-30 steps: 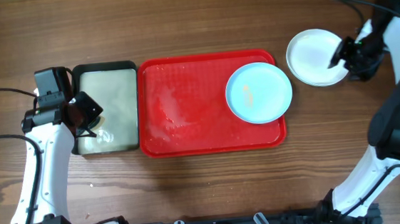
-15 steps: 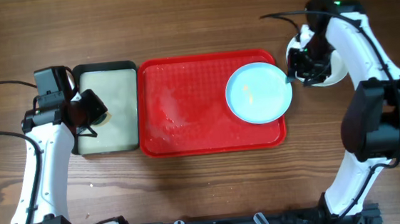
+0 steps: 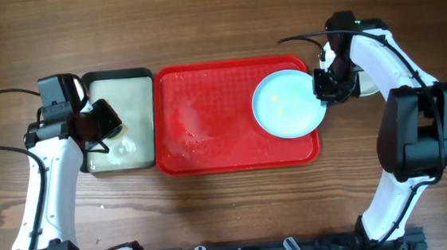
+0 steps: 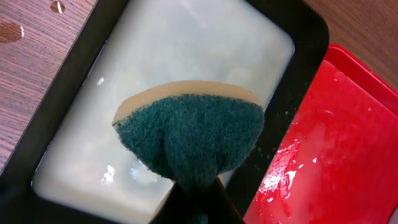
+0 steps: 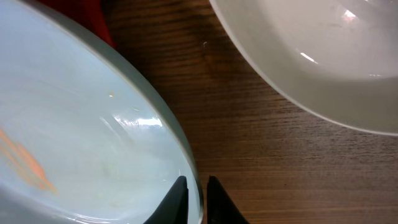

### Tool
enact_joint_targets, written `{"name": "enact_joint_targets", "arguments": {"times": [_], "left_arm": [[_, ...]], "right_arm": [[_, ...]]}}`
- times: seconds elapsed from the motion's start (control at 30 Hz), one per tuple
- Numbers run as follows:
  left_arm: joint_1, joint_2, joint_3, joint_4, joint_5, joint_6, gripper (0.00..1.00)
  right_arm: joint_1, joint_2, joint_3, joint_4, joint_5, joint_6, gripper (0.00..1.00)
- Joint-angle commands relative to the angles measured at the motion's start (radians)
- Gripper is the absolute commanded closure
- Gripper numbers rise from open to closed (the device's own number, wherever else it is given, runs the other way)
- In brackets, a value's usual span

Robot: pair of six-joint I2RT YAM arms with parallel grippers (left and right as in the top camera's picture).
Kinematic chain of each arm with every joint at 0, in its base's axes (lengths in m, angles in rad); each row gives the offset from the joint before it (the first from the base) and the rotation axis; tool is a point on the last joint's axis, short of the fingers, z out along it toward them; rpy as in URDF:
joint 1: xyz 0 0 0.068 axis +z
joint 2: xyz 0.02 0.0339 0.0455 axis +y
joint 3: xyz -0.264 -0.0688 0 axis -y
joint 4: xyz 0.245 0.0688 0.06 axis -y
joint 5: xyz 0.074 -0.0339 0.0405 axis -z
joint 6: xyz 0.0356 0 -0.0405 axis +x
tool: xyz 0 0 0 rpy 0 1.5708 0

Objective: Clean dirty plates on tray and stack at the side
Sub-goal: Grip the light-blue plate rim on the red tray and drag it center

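One light turquoise plate (image 3: 286,104) with orange smears lies at the right end of the red tray (image 3: 207,118). My right gripper (image 3: 322,93) is at its right rim. In the right wrist view the fingers (image 5: 180,193) straddle the turquoise plate's (image 5: 74,137) rim, one inside and one outside, closed on it. The white plate (image 5: 323,56) rests on the wood just beyond, mostly hidden under my right arm in the overhead view. A second turquoise plate is not in view. My left gripper (image 4: 196,199) is shut on a green-and-tan sponge (image 4: 189,134).
The sponge hangs over a black-rimmed tray (image 3: 116,74) of milky water, left of the red tray. Its black rim (image 4: 308,56) touches the wet red tray (image 4: 336,143). Water drops lie on the wood near the black-rimmed tray's far corner.
My right arm swung left from the white plate to the turquoise plate's right rim and closed on it. The left gripper with the sponge shifted slightly over the black-rimmed tray.
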Motion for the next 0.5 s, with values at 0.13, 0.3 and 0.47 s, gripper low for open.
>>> {"name": "enact_joint_targets", "arguments": {"times": [0.13,0.3,0.47], "left_arm": [[0.001,-0.018,-0.001,0.003,0.017,0.02,0.96],[0.001,-0.018,-0.001,0.003,0.017,0.02,0.96],[0.001,-0.018,-0.001,0.003,0.017,0.02,0.96]], "right_arm": [[0.04,-0.027,-0.006,0.032,-0.201,0.004,0.96],[0.107,-0.027,-0.008,0.037,-0.201,0.031,0.96],[0.2,-0.027,-0.008,0.089,-0.201,0.097,0.96]]}}
